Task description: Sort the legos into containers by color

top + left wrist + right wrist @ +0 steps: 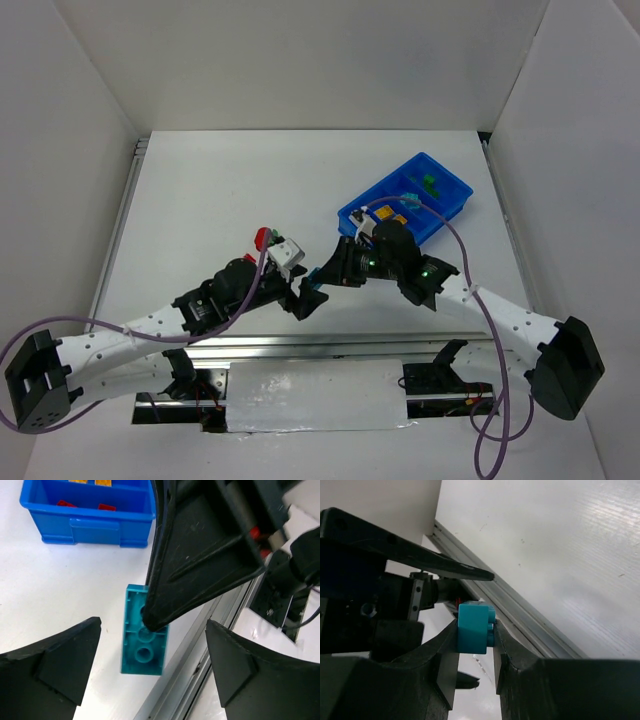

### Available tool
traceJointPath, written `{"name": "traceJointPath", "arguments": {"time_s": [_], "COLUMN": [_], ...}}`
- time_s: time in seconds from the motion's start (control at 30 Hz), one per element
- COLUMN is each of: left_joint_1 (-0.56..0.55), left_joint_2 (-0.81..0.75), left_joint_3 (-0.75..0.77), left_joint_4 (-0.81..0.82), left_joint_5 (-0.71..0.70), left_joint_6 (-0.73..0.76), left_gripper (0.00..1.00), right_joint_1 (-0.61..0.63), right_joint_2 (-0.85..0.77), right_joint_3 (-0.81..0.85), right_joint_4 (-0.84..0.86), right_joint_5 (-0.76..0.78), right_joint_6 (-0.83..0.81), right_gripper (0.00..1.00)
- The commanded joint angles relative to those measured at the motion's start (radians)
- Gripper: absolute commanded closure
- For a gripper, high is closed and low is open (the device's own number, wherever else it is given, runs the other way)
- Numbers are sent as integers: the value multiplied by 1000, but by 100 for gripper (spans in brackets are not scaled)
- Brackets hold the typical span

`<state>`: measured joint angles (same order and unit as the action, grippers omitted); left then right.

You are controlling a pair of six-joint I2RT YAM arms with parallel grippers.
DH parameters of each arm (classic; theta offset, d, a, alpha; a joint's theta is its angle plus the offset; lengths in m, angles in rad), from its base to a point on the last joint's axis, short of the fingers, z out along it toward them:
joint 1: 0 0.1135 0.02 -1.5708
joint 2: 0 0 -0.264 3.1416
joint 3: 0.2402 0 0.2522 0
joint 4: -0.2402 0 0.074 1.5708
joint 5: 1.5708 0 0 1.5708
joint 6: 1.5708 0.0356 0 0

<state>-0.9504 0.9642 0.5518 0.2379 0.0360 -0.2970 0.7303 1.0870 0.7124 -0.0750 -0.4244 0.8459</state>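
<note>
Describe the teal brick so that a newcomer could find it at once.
Find the blue tray right of centre. Below-left of it in the overhead view, the right gripper pinches the teal brick. Unlike the bricks lying in the tray, it is held.

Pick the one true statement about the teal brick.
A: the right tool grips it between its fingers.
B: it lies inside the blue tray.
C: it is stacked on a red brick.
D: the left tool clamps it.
A: the right wrist view shows the teal brick pinched between the fingers of the right tool, while the left tool stands wide open, clear of it.
</note>
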Motion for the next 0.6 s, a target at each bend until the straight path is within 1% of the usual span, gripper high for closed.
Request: {"name": "traceJointPath", "arguments": {"time_s": [0.0,0.03,0.07,0.1,0.13,0.17,0.2,0.23,0.3,0.33,0.37,0.43,0.47,0.5,0.53,0.57], "left_joint_1": [-14,-14,-14,-14,-14,-14,-14,-14,-13,-13,-13,-13,-11,-11,-11,-11], "left_joint_2": [-22,-24,-22,-21,-19,-12,-6,1,24,33,36,30,25,19,2,-8], "left_joint_3": [72,80,89,114,126,141,173,189,240,261,266,270,269,266,261,254], "left_joint_4": [32,14,-9,-37,-99,-136,-216,-262,-342,-394,-409,-440,-446,-454,-459,-468], "left_joint_5": [-89,-123,-204,-252,-301,-356,-463,-508,-599,-608,-610,-605,-601,-599,-591,-588], "left_joint_6": [-37,-47,-60,-94,-115,-138,-183,-206,-252,-257,-257,-252,-254,-249,-246,-245], "left_gripper": [0,1,1,1,1,0,0,0,1,0,0,1,0,1,1,1], "right_joint_1": [1,-8,-21,-38,-81,-107,-174,-219,-297,-355,-379,-425,-455,-468,-480,-505], "right_joint_2": [-7,-1,5,31,46,65,103,125,206,261,261,362,398,480,520,598], "right_joint_3": [64,80,94,139,166,191,237,258,334,384,410,473,555,599,643,723], "right_joint_4": [-18,-44,-69,-98,-159,-181,-213,-219,-250,-253,-252,-253,-262,-304,-318,-330], "right_joint_5": [129,175,224,283,377,419,470,530,564,620,640,674,711,729,745,772], "right_joint_6": [-47,-63,-100,-114,-128,-149,-153,-154,-154,-150,-153,-159,-174,-182,-189,-203], "right_gripper": [100,100,100,100,100,100,100,100,100,100,100,100,100,100,100,100]}}
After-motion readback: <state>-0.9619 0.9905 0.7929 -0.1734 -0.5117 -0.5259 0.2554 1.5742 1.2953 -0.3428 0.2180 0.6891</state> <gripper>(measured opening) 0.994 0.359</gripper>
